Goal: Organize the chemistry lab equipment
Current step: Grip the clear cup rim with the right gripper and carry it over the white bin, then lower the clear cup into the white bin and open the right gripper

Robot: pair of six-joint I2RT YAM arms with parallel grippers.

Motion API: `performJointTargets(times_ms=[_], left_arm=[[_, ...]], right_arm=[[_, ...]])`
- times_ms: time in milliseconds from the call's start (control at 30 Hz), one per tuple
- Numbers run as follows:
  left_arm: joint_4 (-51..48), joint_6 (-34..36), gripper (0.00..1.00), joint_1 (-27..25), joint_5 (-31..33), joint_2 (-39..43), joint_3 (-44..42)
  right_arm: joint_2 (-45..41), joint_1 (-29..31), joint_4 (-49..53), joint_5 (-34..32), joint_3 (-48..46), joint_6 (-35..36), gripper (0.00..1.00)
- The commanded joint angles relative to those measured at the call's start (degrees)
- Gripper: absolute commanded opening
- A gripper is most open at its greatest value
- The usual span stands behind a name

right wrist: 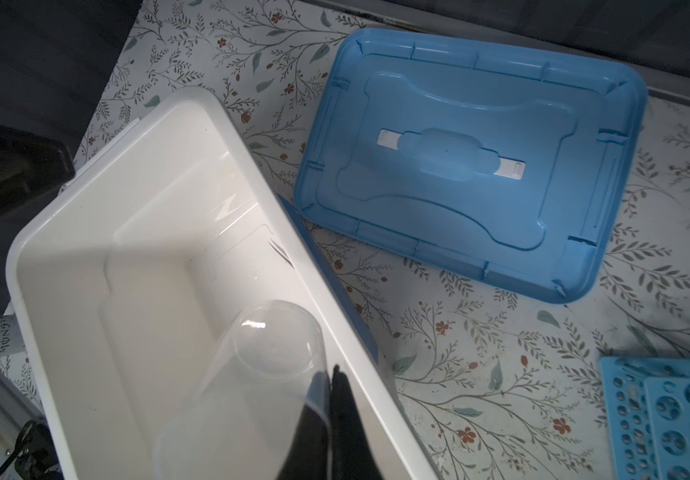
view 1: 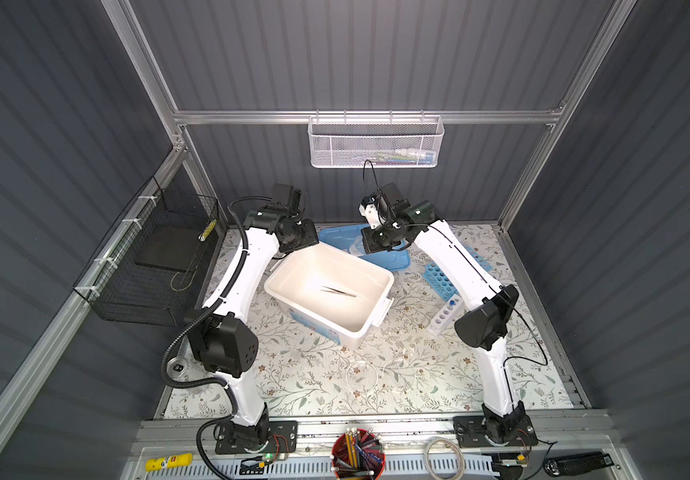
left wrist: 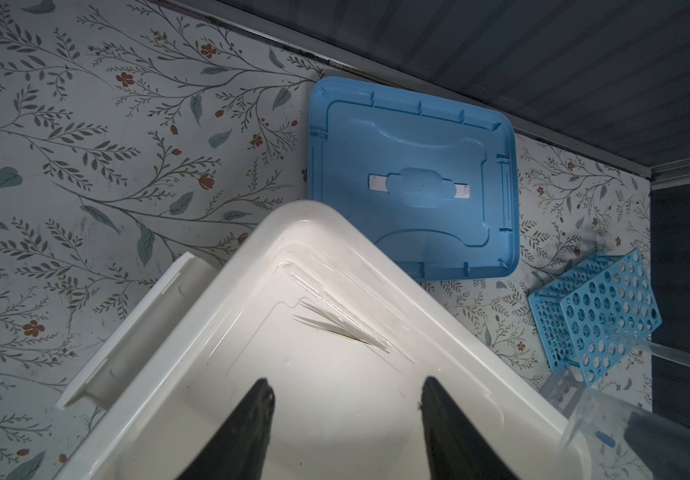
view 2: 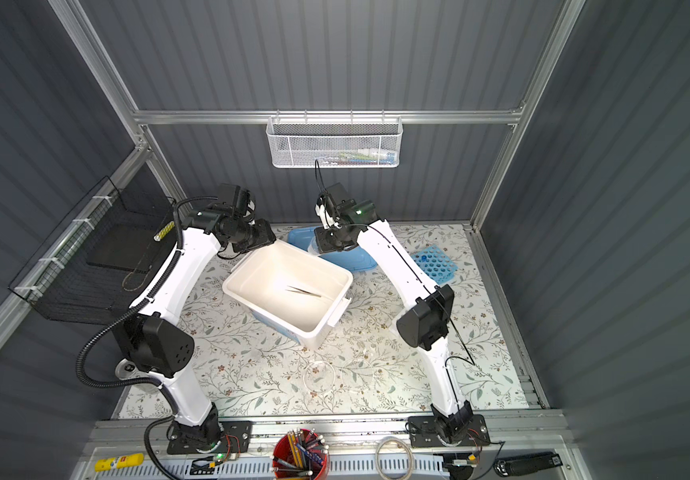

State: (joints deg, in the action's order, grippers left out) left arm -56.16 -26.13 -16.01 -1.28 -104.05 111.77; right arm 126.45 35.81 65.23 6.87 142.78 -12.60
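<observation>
Right wrist view: right gripper [right wrist: 331,376] clenched on wall of clear beaker [right wrist: 270,345], white bin [right wrist: 15,257] directly beneath. Risk: thin pinch slips, beaker falls hard onto tweezers [view 1: 339,291] below. Left gripper [left wrist: 347,392] part shut, empty.

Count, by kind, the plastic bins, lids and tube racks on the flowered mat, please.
White rectangular plastic bin: 1
Blue rectangular plastic lid: 1
Blue perforated plastic tube rack: 1
White plastic tube rack: 1
Total: 4
</observation>
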Motion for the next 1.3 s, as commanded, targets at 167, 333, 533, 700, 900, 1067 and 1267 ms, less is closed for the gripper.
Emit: performJointTargets(times_ms=[167, 333, 533, 700, 900, 1067, 1267], left_arm=[[3.83, 1.70, 0.59, 3.26, 0.04, 3.31, -5.44], [3.69, 3.55, 0.59, 3.51, 1.63, 4.25, -5.86], [2.64, 6.96, 0.60, 3.88, 1.32, 3.30, -4.20], [0.93, 10.52, 0.60, 3.97, 1.28, 2.15, -0.66], [1.73, 11.07, 0.60, 4.06, -0.10, 1.91, -0.37], [2.55, 12.05, 0.60, 4.06, -0.40, 3.23, -2.81], [4.06, 12.16, 0.60, 4.06, -0.79, 5.48, -5.66]], right_arm=[[4.23, 3.79, 4.99, -0.07, 3.12, 7.07, 0.00], [6.34, 5.18, 6.14, -0.77, 2.99, 7.73, 0.00], [9.37, 6.78, 7.26, -1.02, 3.65, 6.98, 0.00], [12.40, 8.47, 10.40, -2.44, 3.40, 7.22, 0.00], [11.45, 9.75, 12.12, -1.87, -0.80, 6.58, 0.00], [12.06, 10.41, 13.89, -0.97, -1.86, 5.81, 0.00], [14.01, 10.51, 13.96, -2.55, -3.48, 6.65, 0.00]])
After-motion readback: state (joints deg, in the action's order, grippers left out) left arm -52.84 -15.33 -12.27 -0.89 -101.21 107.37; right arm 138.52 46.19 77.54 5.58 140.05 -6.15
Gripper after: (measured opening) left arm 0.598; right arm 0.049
